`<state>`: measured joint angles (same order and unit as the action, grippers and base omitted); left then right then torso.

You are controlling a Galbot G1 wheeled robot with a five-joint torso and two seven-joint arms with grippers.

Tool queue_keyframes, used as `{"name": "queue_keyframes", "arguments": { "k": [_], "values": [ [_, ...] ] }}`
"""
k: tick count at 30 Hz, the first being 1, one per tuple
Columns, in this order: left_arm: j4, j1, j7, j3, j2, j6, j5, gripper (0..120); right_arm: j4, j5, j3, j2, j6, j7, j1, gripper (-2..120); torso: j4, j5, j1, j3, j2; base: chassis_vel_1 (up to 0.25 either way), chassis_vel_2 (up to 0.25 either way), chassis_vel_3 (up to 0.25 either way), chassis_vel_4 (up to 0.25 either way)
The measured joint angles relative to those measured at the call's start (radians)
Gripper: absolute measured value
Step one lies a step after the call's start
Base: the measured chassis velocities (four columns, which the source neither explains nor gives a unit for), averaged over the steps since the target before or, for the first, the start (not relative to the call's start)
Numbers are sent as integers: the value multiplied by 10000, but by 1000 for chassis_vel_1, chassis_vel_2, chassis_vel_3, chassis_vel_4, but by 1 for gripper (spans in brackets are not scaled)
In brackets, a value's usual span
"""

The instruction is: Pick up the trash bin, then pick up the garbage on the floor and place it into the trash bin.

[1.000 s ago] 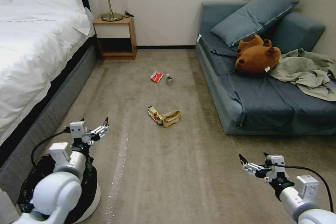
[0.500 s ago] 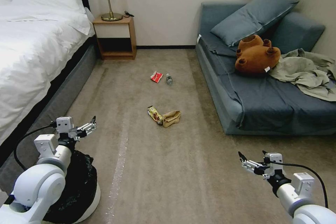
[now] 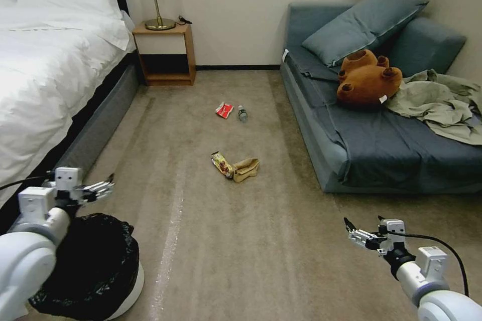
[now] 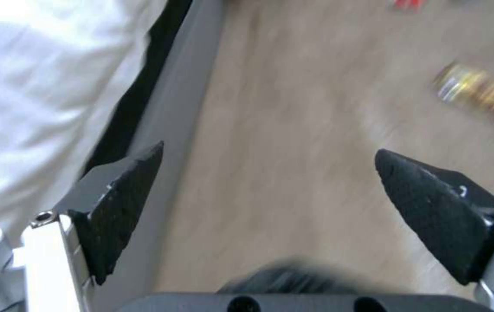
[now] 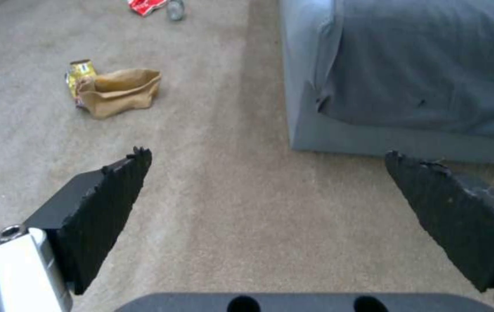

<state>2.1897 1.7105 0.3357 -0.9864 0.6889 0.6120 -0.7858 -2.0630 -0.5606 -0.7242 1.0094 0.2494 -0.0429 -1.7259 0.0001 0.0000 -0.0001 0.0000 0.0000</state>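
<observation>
The trash bin [image 3: 93,268], white with a black bag over its rim, stands on the carpet at the lower left. Just beyond its far rim, my left gripper [image 3: 100,190] hovers open and empty; its wrist view [image 4: 268,149] shows carpet between the fingers and the bin's dark rim [image 4: 293,277] below. The garbage lies mid-floor: a crumpled brown paper bag [image 3: 246,169] against a gold snack wrapper [image 3: 222,164], and farther off a red-and-white packet [image 3: 224,109] beside a small bottle [image 3: 242,114]. At the lower right, my right gripper [image 3: 362,224] hangs open above bare carpet, well short of the paper bag [image 5: 120,91].
A white bed [image 3: 45,70] lines the left side, with a wooden nightstand [image 3: 165,52] and lamp at the back wall. A blue sofa bed [image 3: 381,145] on the right carries a brown plush bear [image 3: 369,77] and a crumpled cloth [image 3: 442,103]. Open carpet lies between them.
My left arm has swung left and drawn back, so the bin's black bag opening is now uncovered. The right gripper has barely shifted. The litter has not moved.
</observation>
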Motion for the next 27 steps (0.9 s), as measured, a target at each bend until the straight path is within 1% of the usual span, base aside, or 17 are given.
{"name": "queue_keyframes", "arguments": {
  "k": [1, 2, 3, 4, 5, 6, 8, 12, 14, 17, 19, 20, 21, 23, 24, 26, 27],
  "values": [
    [7, 389, 26, -461, -118, 266, -57, 98, 61, 24, 25, -16, -57, 22, 48, 100, -1, -4, 0, 0, 0, 0, 0, 0, 0],
    [16, 961, 38, -1094, -245, 538, -128, 98, 157, 49, 56, -28, -136, 55, 106, 100, -1, 0, 0, 0, 0, 0, 0, 0, 0],
    [16, 961, 38, -1094, -245, 538, -128, 98, 157, 49, 56, -28, -136, 55, 106, 100, -1, 0, 0, 0, 0, 0, 0, 0, 0],
    [64, 1414, 55, -1560, -305, 780, -242, 98, 245, 62, 95, -38, -194, 84, 151, 100, 0, 4, 0, 0, 0, 0, 0, 0, 0],
    [135, 1754, 111, -1903, -316, 1008, -325, 98, 327, 75, 133, -49, -249, 109, 204, 100, 0, 2, -1, 0, 0, 0, 0, 0, 0],
    [135, 1754, 111, -1903, -316, 1008, -325, 98, 327, 75, 133, -49, -249, 109, 204, 100, 0, 2, -1, 0, 0, 0, 0, 0, 0],
    [196, 2163, 168, -2234, -233, 1240, -278, 98, 476, 92, 213, -60, -343, 158, 321, 100, -1, 1, 0, -1, 0, 0, 0, 0, 0],
    [266, 2433, 178, -2375, -91, 1308, -265, 99, 576, 103, 285, -87, -418, 197, 417, 100, -1, -3, 0, 0, 0, 0, 0, 0, 0],
    [278, 2756, 37, -2500, -49, 1310, -180, 99, 639, 100, 319, -157, -464, 230, 517, 100, -1, 1, -1, 0, 0, 0, 0, 0, 0],
    [176, 2823, -10, -2490, -48, 1310, -81, 99, 677, 92, 337, -191, -478, 238, 580, 100, -1, 1, 0, 0, 0, 0, 0, 0, 0],
    [-168, 2791, -68, -2154, -20, 1302, 113, 99, 782, 78, 388, -248, -501, 246, 710, 100, -1, 1, 0, 0, 0, 0, 0, 0, 0],
    [-322, 2701, -74, -1894, 21, 1295, 244, 99, 826, 76, 432, -272, -511, 249, 751, 100, -1, -1, 1, 0, 0, 0, 0, 0, 0],
    [-322, 2701, -74, -1894, 21, 1295, 244, 99, 826, 76, 432, -272, -511, 249, 751, 100, -1, -1, 1, 0, 0, 0, 0, 0, 0],
    [-671, 2416, -76, -1253, 93, 1286, 546, 99, 922, 76, 522, -313, -513, 262, 841, 100, -1, -1, 0, 0, 0, 0, 0, 0, 0],
    [-671, 2416, -76, -1253, 93, 1286, 546, 99, 922, 76, 522, -313, -513, 262, 841, 100, -1, -1, 0, 0, 0, 0, 0, 0, 0],
    [-980, 2111, -75, -779, 123, 1277, 782, 99, 1007, 78, 604, -324, -513, 265, 978, 100, -1, 0, 0, 0, 0, 0, 0, 0, 0],
    [-980, 2111, -75, -779, 123, 1277, 782, 99, 1007, 78, 604, -324, -513, 265, 978, 100, -1, 0, 0, 0, 0, 0, 0, 0, 0]
  ]
}}
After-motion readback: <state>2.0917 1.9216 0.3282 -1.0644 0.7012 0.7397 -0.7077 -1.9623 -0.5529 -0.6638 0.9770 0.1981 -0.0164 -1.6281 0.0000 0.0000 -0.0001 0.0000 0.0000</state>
